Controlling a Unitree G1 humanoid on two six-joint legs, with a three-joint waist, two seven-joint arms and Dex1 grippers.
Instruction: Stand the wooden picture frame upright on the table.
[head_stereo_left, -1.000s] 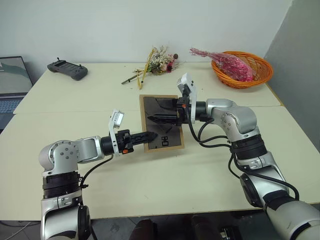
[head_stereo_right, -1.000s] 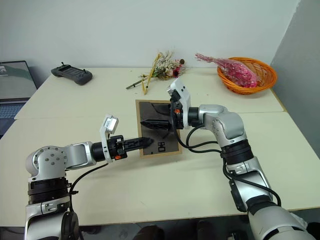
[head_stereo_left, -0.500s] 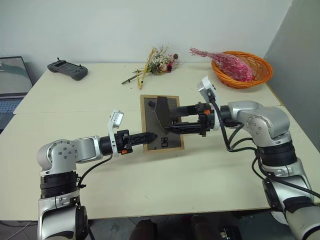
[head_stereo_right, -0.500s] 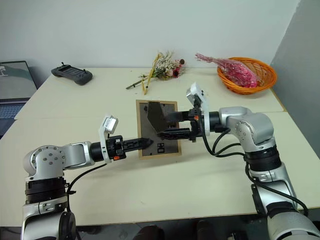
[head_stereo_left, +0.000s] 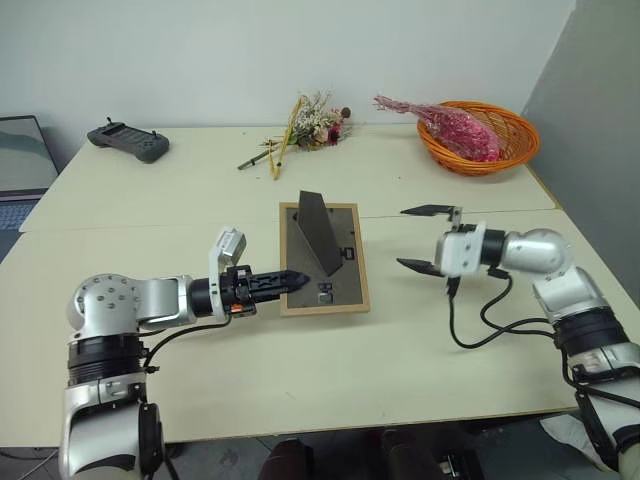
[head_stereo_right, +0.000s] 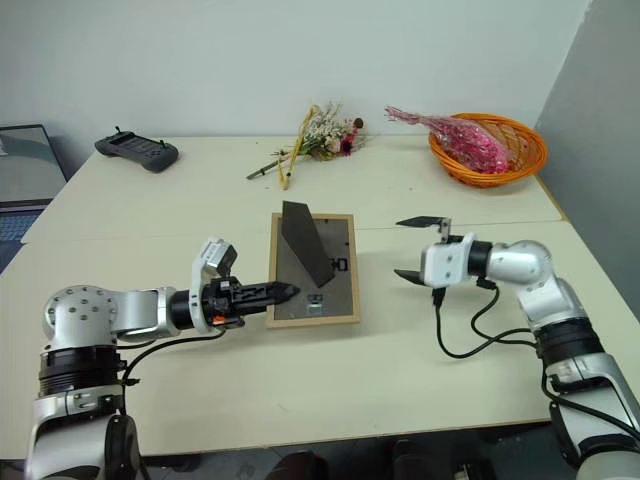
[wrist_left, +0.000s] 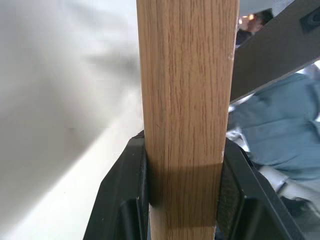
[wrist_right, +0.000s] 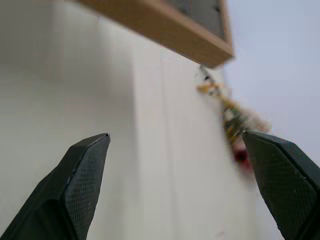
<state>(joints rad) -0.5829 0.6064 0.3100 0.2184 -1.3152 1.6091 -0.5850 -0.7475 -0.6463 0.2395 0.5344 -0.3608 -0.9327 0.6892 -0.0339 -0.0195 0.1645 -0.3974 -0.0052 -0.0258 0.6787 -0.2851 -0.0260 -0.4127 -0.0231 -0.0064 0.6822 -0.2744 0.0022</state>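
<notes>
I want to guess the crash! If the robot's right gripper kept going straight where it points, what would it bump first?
Probably the wooden picture frame; the open right gripper points toward its near edge.

Right end effector (head_stereo_left: 425, 239) let go of the stand (head_stereo_left: 321, 232), which now sticks up, and backed off to the side.

A black handheld controller (head_stereo_left: 128, 141), a dried flower bunch (head_stereo_left: 310, 124), an orange woven basket (head_stereo_left: 520, 124) holding pink dried flowers (head_stereo_left: 455, 130), and a laptop (head_stereo_left: 20, 165) are present.
</notes>
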